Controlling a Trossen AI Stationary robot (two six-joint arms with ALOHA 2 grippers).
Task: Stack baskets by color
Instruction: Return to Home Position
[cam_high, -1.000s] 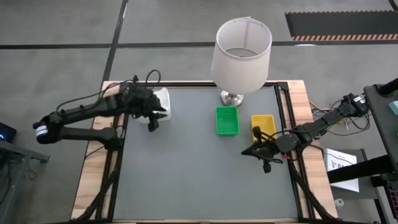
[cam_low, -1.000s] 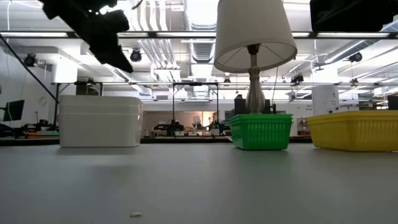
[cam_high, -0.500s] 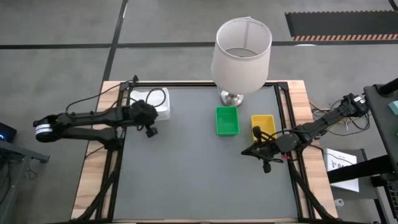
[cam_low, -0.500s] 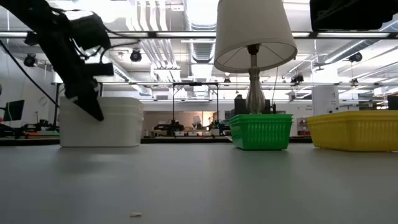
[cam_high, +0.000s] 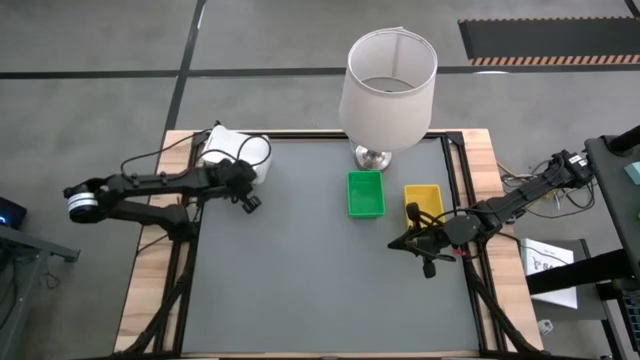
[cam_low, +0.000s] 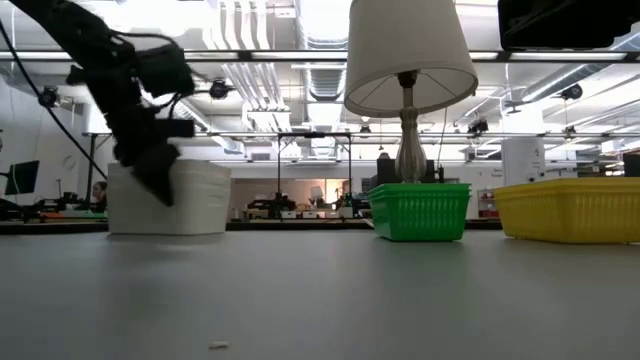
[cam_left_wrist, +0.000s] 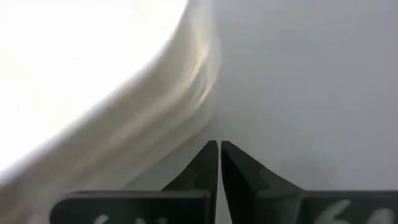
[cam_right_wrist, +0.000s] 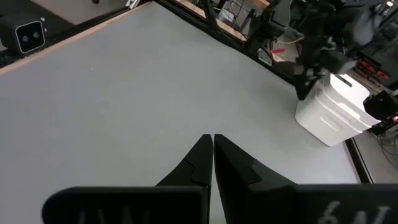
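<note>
Left tool (cam_high: 250, 202): fingers are pressing together on nothing, hovering low just beside the white baskets (cam_high: 232, 152), at their 5 o'clock.
Step in hand: it is probably heading home. The safest route looks like rising first, then swinging toward 9 o'clock, with the wrist and cable staying off the white pile.
Right tool (cam_high: 396, 244): fingers together, empty, waiting at the counter's (cam_high: 300, 290) 3 o'clock.
Other baskets: the green basket (cam_high: 365, 193) and yellow basket (cam_high: 423, 200) are sitting side by side near 2 o'clock.
In the way: a lamp (cam_high: 388, 80) is standing at 12 o'clock, well apart from the left arm.
</note>
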